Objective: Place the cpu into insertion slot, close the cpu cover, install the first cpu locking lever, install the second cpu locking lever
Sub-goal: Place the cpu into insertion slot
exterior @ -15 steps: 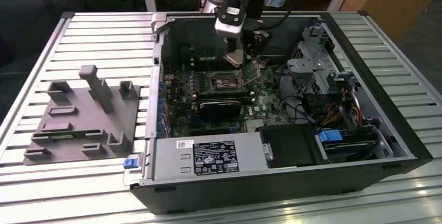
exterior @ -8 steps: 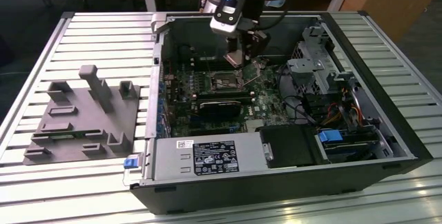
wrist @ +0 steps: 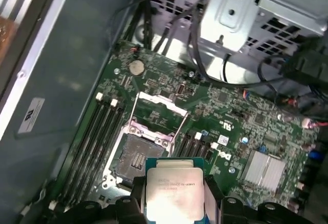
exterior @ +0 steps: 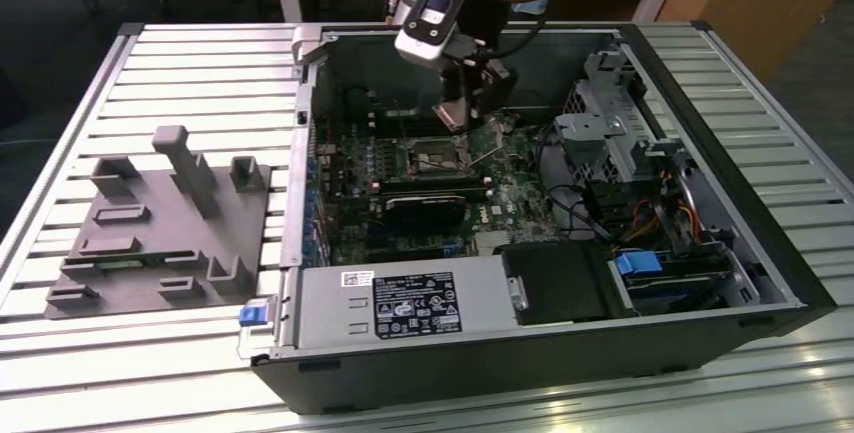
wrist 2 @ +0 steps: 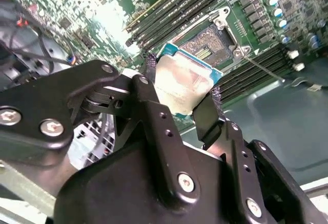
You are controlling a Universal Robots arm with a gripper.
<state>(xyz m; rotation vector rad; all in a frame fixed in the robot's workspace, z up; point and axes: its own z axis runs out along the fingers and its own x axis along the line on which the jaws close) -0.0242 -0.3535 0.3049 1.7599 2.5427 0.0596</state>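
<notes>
While the gripper (wrist 2: 180,98) hangs over the open computer case (exterior: 534,363), its fingers (wrist 2: 154,108) pinch the cpu (wrist: 174,193) by opposite edges just above the bare insertion slot (wrist: 136,157), cpu cover (wrist: 162,103) raised.

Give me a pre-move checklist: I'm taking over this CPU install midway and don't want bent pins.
1. cpu gripped by the pincer: ok.
2. insertion slot empty: ok.
3. cpu cover swung up off the slot: ok.
4. cpu seated in the slot: not ok, held off it.
5. cpu corner marks matched to the slot: cannot tell.
</notes>
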